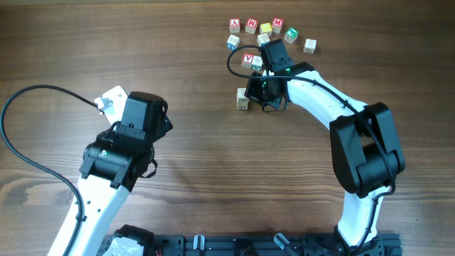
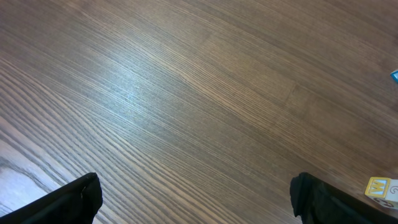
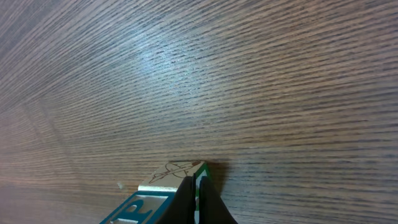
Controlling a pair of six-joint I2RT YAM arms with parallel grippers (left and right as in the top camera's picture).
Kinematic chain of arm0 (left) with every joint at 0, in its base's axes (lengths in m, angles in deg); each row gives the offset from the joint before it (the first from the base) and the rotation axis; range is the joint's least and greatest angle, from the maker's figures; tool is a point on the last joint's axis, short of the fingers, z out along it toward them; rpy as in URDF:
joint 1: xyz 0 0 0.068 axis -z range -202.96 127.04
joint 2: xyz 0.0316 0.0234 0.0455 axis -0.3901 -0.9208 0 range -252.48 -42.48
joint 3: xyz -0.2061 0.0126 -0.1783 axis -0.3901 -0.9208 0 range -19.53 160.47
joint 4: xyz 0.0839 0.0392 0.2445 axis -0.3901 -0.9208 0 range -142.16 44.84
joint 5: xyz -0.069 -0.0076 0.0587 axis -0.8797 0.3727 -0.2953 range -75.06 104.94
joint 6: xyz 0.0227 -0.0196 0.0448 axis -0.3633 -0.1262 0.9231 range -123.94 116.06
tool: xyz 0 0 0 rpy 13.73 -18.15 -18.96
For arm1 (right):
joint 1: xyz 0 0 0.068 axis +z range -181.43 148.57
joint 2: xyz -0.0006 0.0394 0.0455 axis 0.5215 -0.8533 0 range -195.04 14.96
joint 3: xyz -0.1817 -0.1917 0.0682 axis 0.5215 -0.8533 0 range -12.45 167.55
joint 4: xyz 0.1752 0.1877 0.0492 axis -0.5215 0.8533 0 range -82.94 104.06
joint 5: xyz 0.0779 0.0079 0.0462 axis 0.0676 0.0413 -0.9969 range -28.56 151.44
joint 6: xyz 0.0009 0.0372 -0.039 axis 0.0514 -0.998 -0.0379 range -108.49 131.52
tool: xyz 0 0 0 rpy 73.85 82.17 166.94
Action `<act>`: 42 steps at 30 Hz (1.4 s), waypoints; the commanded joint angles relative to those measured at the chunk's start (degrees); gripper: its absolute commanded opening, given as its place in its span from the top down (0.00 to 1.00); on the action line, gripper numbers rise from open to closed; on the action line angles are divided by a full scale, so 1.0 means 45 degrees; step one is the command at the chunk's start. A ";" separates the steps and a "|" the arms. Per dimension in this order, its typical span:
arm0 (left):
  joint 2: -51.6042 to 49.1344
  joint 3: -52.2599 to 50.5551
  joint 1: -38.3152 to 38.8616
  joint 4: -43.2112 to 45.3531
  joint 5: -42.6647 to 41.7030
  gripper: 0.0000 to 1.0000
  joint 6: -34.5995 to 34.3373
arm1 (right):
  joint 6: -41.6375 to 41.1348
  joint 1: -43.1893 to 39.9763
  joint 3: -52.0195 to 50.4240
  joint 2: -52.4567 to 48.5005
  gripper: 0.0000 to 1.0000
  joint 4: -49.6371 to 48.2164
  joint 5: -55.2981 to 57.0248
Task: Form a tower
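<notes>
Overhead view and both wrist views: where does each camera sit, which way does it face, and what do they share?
Overhead: above the brown wood-grain table, facing straight down; left arm, right arm and the short cream wooden cube tower show.
Left wrist: on the left arm, angled down over bare table; open left end effector at the bottom corners.
Right wrist: low on the right arm, looking steeply down at the table; shut right end effector by a wooden cube with a teal letter.
Shared: the table, in all three.
</notes>
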 commanded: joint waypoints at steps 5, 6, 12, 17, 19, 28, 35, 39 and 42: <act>-0.0005 0.0000 -0.0078 0.0024 -0.0024 0.00 -0.0214 | -0.0345 0.0005 0.0024 -0.0379 0.95 0.0160 0.0471; -0.0005 0.0000 -0.0078 0.0024 -0.0024 0.00 -0.0214 | -0.0330 -0.0024 0.0024 -0.0379 0.95 0.0189 0.0525; -0.0005 0.0000 -0.0078 0.0019 -0.0024 0.00 -0.0214 | 0.0058 -0.0136 0.0087 -0.0374 0.95 0.0306 0.0525; -0.0005 0.0000 -0.0078 0.0024 -0.0024 0.00 -0.0214 | 0.0476 -0.0136 0.0568 -0.0374 0.95 0.0471 0.0534; -0.0005 0.0000 -0.0078 0.0024 -0.0024 0.00 -0.0214 | 0.0704 -0.0136 0.0617 -0.0374 0.95 0.0539 0.0534; -0.0005 0.0000 -0.0078 0.0024 -0.0024 0.00 -0.0214 | 0.0680 -0.0136 0.1239 -0.0087 0.92 0.2229 0.2453; -0.0005 0.0000 -0.0078 0.0024 -0.0024 0.00 -0.0214 | 0.0010 -0.0136 0.1239 0.2409 0.70 0.4362 0.4124; -0.0005 0.0000 -0.0078 0.0019 -0.0024 0.00 -0.0214 | 0.0223 -0.0136 0.1239 0.3968 0.30 0.5280 0.4745; -0.0005 0.0000 -0.0078 0.0024 -0.0024 0.00 -0.0214 | 0.1297 -0.0097 0.1239 0.4522 0.11 0.5192 0.4736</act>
